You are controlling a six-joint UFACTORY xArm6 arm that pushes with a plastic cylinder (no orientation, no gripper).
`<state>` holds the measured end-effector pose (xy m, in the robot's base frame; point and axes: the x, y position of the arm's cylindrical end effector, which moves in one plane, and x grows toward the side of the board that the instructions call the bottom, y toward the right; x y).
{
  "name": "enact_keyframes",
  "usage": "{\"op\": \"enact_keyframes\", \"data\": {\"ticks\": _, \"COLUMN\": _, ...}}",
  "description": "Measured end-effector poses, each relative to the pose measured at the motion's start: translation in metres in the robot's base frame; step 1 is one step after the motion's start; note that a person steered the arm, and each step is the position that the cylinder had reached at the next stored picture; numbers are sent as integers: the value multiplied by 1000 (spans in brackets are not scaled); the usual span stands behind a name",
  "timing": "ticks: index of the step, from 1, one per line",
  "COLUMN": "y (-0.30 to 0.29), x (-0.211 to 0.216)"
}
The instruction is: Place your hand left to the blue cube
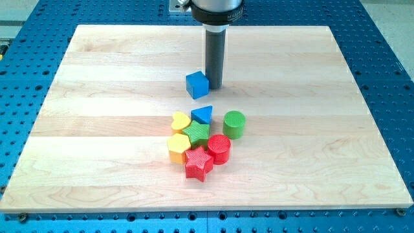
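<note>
**Reader:** Toward the far middle of the wooden board [97,97], what can be made out?

**Describer:** A dark upright rod is seen coming down from the top of the view. Its lower end, my tip [214,87], rests on the board just beside the blue cube [197,85], at the cube's right side. The two look to be touching or very nearly so; a gap cannot be confirmed.

**Reader:** Is anything held by the rod?

**Describer:** Nothing is held. No jaws are fitted, so nothing can be spread or pinched; only a plain blunt end is presented to the board.

**Reader:** Which relation matters for the coming move?

**Describer:** The cube lies to the left of the tip, while the target spot lies on the cube's left. The tip is therefore judged to be on the wrong side. A straight sweep leftward would likely push the cube, so a path around it, by the far edge or the near edge, is judged safer.

**Reader:** What else is nearby?

**Describer:** Nearer the viewer, close to the cube, a cluster is gathered: a blue triangle [202,115], yellow heart [180,121], green star [196,133], green cylinder [234,124], red cylinder [219,149], a yellow block [178,147] and red star [198,163]. Bare board is seen to the left of the cube.
</note>
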<state>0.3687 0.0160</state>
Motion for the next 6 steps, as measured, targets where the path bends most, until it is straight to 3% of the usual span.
{"op": "enact_keyframes", "data": {"ticks": 1, "y": -7, "x": -31}}
{"op": "enact_keyframes", "data": {"ticks": 6, "y": -137, "x": -39}}
